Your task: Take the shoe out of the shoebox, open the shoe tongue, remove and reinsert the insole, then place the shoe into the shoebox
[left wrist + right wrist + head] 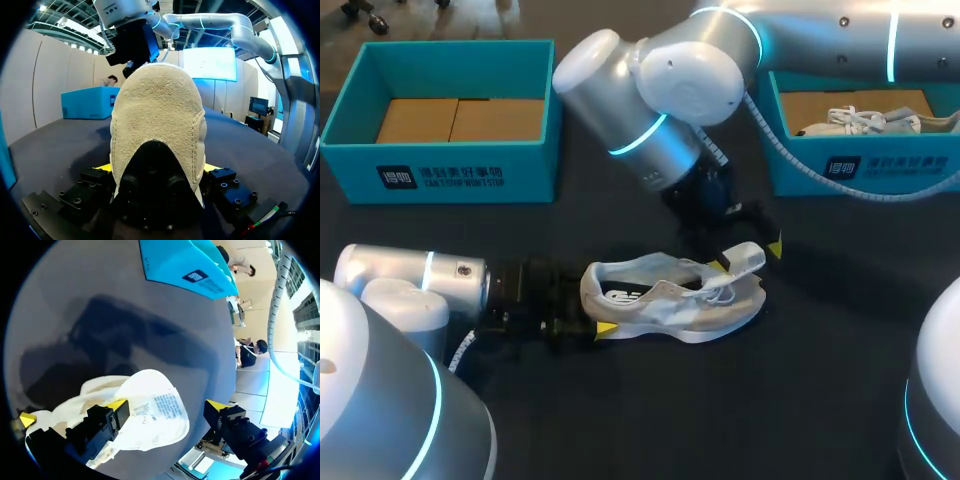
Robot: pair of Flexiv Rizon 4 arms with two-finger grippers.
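White shoe (670,300) lies mid-worktop, toe toward the right edge. Left hand (159,167) clamps its heel (157,100) from both sides. Right hand (167,405) gapes wide, one finger (102,422) against the tongue (150,392), whose printed label (167,407) is too small to read.

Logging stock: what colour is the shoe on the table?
Off-white; the shoe shows best in the head view.

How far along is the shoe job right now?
Done: the white fabric sneaker lies on the black table, outside the empty teal shoebox. In hand: the left gripper clamps its heel; the open right gripper straddles the raised tongue. Still to do: insole out and back in, then sneaker into the shoebox.
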